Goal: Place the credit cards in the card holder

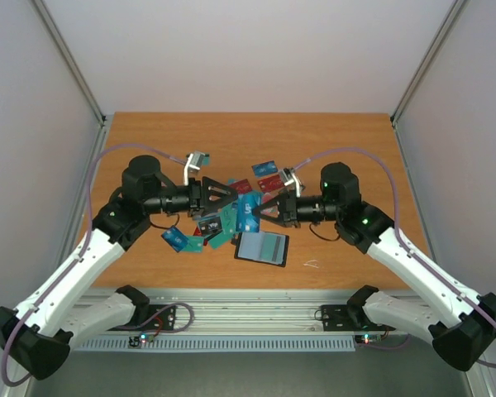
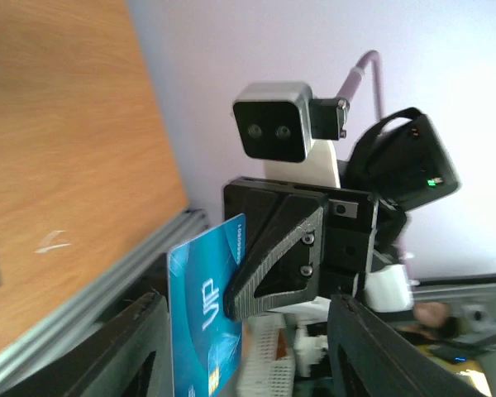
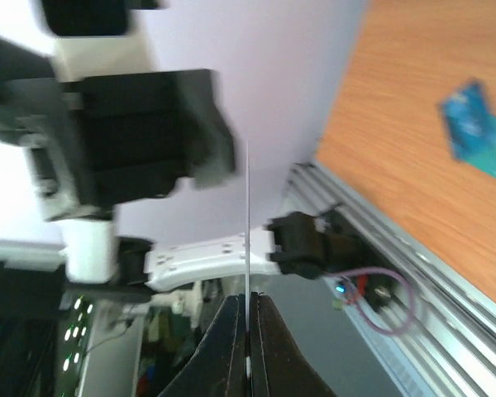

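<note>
A blue credit card [image 1: 248,211] marked VIP hangs upright above the table between the two arms. My right gripper [image 1: 262,212] is shut on it. In the right wrist view the card [image 3: 247,215] shows edge-on, pinched between the closed fingertips of the right gripper [image 3: 248,298]. In the left wrist view the same card [image 2: 200,306] stands between the spread fingers of my left gripper [image 2: 244,314], which is open. That gripper [image 1: 236,198] is on the card's left side. The black card holder [image 1: 262,247] lies open on the table just below them, with a card in it.
More credit cards lie scattered on the wooden table [image 1: 149,141]: teal and blue ones [image 1: 175,240] at the left, red and blue ones [image 1: 266,175] behind the grippers, others [image 1: 219,227] under them. A metal rail [image 1: 256,302] runs along the near edge.
</note>
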Robot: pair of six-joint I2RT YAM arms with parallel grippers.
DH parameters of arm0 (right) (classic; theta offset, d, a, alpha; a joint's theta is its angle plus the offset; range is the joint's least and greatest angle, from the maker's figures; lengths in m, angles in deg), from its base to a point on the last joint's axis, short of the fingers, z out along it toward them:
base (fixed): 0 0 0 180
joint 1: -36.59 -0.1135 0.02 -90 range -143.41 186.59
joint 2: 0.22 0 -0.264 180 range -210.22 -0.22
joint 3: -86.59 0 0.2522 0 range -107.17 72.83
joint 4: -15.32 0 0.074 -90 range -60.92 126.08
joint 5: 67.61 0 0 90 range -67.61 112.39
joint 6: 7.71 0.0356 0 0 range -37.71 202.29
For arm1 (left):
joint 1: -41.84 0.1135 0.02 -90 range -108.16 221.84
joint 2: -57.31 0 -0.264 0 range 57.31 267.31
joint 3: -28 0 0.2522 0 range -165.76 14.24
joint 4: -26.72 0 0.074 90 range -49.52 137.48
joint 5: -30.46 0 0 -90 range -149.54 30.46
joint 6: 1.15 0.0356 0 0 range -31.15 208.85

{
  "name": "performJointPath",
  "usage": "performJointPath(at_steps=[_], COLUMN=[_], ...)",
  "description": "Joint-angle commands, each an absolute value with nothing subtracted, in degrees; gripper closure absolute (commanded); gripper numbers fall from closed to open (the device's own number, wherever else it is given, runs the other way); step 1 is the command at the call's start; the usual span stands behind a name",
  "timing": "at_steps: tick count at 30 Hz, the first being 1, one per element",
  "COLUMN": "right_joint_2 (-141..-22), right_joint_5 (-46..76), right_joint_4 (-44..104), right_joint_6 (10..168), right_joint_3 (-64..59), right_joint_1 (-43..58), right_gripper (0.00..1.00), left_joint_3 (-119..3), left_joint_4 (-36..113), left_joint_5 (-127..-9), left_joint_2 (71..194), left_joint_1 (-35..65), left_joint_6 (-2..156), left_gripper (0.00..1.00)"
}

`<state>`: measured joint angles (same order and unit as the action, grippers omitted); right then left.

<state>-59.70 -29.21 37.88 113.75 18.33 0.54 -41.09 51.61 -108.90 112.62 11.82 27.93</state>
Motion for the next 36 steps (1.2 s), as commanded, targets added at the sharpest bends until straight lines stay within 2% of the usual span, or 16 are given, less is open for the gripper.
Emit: performJointPath(at_steps=[1, 7, 13, 15, 20, 25, 31, 36], right_joint_2=[-55.1, -50.4, -54.9, -59.3, -69.5, -76.1, -80.6, -82.4], right_joint_5=[-15.3, -8.1, -6.7, -7.5, -8.5, -9.8, -11.3, -13.9], right_joint_4=[62.8, 73.2, 72.4, 68.8, 60.1, 53.8, 52.5, 49.5], right_joint_6=[108.6, 103.7, 98.1, 97.2, 95.8, 96.7, 95.1, 94.5], right_joint_3=[22.5, 27.2, 30.8, 31.8, 32.6, 32.0, 31.6, 32.6], right_joint_1=[0.6, 0.6, 0.6, 0.7, 1.1, 2.0, 4.4, 6.0], right_gripper=[0.99, 0.99, 0.99, 0.99, 0.99, 0.99, 0.99, 0.99], left_joint_3=[-43.7, -42.6, -43.4, -44.1, -45.1, -47.5, -49.7, -51.0], left_joint_4=[67.6, 78.3, 78.7, 78.5, 76.5, 77.1, 76.4, 77.5], left_joint_5=[-103.1, -93.6, -86.8, -85.3, -83.8, -83.7, -86.1, -84.0], left_joint_2=[114.1, 118.3, 127.5, 131.8, 141.4, 148.3, 153.3, 156.5], left_joint_1=[11.0, 7.7, 3.7, 3.4, 2.8, 2.8, 1.2, 0.3], left_joint_6=[38.0, 46.2, 48.7, 49.7, 54.2, 58.0, 62.2, 63.4], left_gripper=[0.44, 0.49, 0.69, 0.8, 0.89, 0.89, 0.79, 0.79])
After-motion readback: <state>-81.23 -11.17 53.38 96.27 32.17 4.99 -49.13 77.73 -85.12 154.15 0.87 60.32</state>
